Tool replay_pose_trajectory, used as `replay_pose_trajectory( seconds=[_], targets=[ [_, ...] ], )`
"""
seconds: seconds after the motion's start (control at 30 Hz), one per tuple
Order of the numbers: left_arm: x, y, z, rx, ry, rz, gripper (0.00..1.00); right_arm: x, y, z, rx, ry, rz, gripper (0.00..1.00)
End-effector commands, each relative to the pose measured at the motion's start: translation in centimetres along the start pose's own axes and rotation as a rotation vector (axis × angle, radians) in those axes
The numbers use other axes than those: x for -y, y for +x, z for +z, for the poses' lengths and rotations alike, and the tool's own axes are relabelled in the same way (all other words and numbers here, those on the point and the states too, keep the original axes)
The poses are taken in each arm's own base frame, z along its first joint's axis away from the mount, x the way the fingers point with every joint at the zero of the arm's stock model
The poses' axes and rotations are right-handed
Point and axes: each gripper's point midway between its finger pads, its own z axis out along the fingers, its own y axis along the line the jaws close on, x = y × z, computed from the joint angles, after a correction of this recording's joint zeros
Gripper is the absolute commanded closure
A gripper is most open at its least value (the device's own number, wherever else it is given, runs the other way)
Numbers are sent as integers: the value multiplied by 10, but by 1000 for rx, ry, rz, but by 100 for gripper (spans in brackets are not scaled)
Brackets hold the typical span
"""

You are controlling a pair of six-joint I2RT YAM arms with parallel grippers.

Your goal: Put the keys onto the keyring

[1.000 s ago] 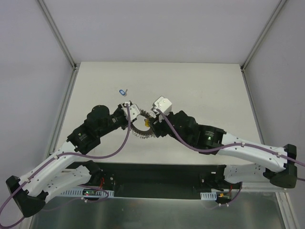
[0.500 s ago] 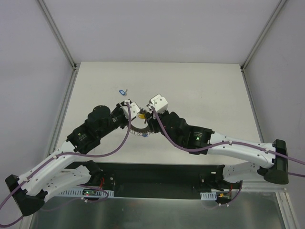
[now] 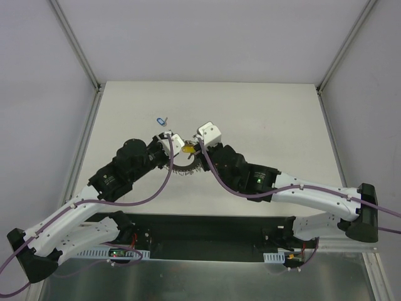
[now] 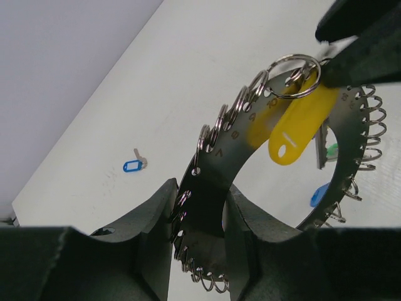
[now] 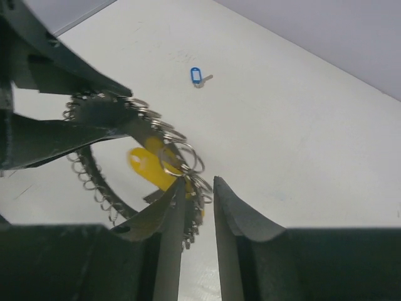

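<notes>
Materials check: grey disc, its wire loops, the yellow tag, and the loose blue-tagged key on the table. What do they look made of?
Grey disc: flat, matte dark grey, pale numbers near the edge; metal or hard plastic, can't tell.
Wire loops: bright silvery metal, sharp glints.
Yellow tag: smooth, slightly glossy plastic with a moulded slot.
Blue-tagged key: blue plastic tag, small dull metal-looking shaft.

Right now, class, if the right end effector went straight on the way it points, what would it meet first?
Most likely the silvery wire loops edging the flat grey washer-like keyring, at the right end effector's tips, beside the yellow oval plastic tag. Depth is unclear; they may touch.
</notes>
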Motion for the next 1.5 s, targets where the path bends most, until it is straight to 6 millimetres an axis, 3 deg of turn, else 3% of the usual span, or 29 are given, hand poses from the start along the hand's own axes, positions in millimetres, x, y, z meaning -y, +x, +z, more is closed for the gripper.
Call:
replay_pose_trajectory(
  seconds=[0.0,0.07,0.2,0.33,0.5,0.67,0.83,1.0,1.13,1.43,1.47],
  targets=[
    [-4,-22,-10,88,-9,7,100,62,-37,-14,77,176,14,73],
    [-5,-20,-10,81,-15,13,100,90,-35,-18,66,250,34,73],
    [-8,-16,-9,55,-30,19,100,118,-25,-27,45,282,123,71],
    [-7,-16,-5,38,-22,9,100,97,-22,-26,26,136,80,66],
    [-6,-20,0,30,-8,-1,100,41,-20,-29,33,-195,41,55],
    [-7,-23,0,27,-6,-17,100,14,-14,-25,8,-253,2,53],
    [-8,-25,-1,24,-13,-32,100,6,-10,-10,-2,-137,46,53],
    [-7,-24,-2,19,-13,-31,100,2,-5,2,-4,-96,82,60],
    [-8,-24,-5,22,-19,-29,100,4,-2,4,-5,-73,78,65],
    [-5,-29,-5,40,5,-29,100,0,-2,8,-5,-93,64,65],
    [-5,-29,-6,42,6,-29,100,2,-3,8,-2,-87,61,68]
  ],
)
